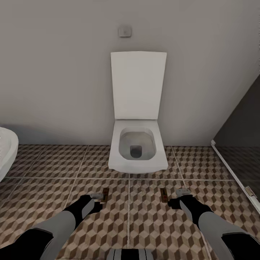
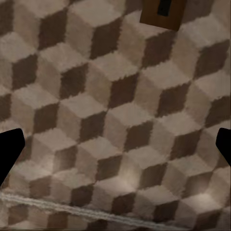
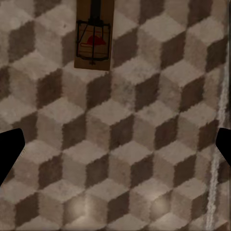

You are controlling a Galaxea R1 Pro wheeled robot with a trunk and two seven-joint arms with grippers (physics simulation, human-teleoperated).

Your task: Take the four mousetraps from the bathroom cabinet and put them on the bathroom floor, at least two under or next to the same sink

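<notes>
Both forearms reach low over the bathroom floor (image 1: 54, 169), whose cube-patterned tiles run up to a white toilet (image 1: 138, 148) at the wall. Left gripper (image 1: 96, 196) and right gripper (image 1: 182, 193) each hang with fingers spread wide and nothing between them. One mousetrap (image 1: 105, 195) lies flat just beside the left gripper, another mousetrap (image 1: 163, 195) near the right. A white rim at far left (image 1: 7, 151) may be a basin; too little shows. If these traps sit far from the sink, the placement condition fails.
</notes>
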